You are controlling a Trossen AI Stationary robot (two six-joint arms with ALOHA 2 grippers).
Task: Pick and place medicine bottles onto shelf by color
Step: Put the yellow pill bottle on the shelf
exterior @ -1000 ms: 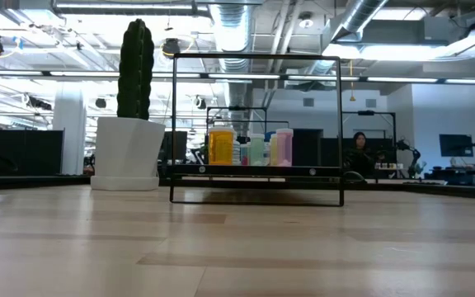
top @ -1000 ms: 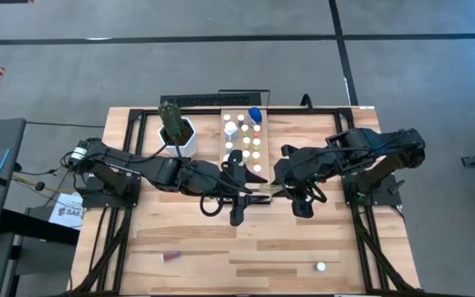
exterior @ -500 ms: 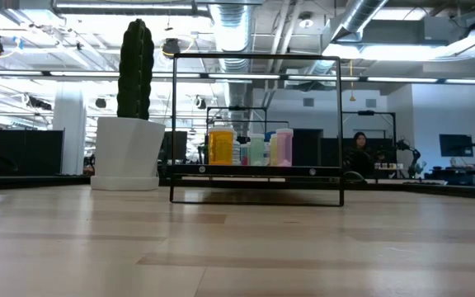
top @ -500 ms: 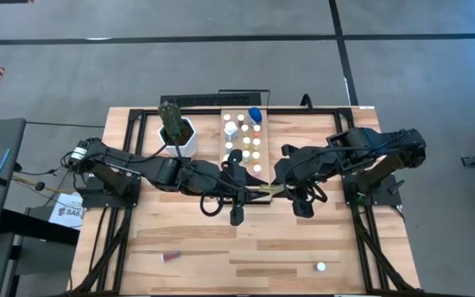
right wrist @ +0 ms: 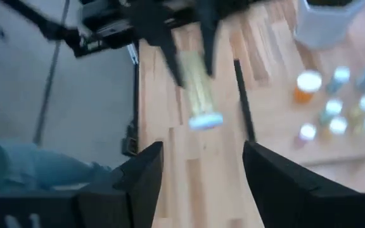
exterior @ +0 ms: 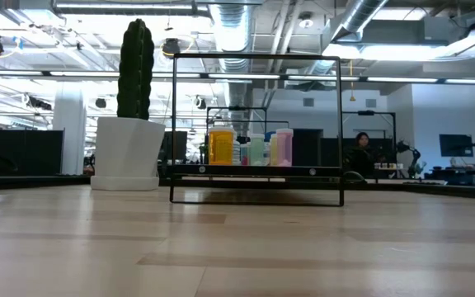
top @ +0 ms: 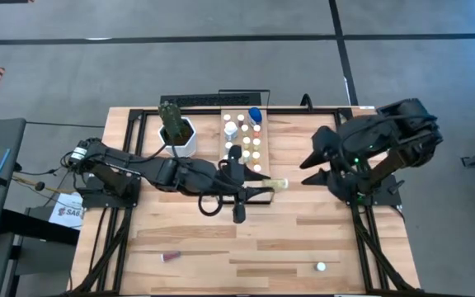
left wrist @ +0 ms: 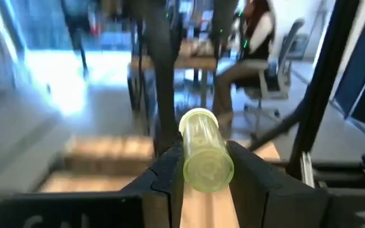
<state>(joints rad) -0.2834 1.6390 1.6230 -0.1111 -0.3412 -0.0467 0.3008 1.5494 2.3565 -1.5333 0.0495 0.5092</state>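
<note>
A white hexagonal pot with a green cactus stands on the wooden tabletop, upper left of centre in the high view. Beyond, right of centre in the low view, a person apparently sits at a desk.

Right gripper off bottle, withdrawn rightward.

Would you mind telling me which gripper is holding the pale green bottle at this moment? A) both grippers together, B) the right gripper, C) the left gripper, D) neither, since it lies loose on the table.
C: the left gripper is shut on the pale green bottle, which sticks out past its fingers, while the right gripper stands open and apart, just right of the bottle.
</note>
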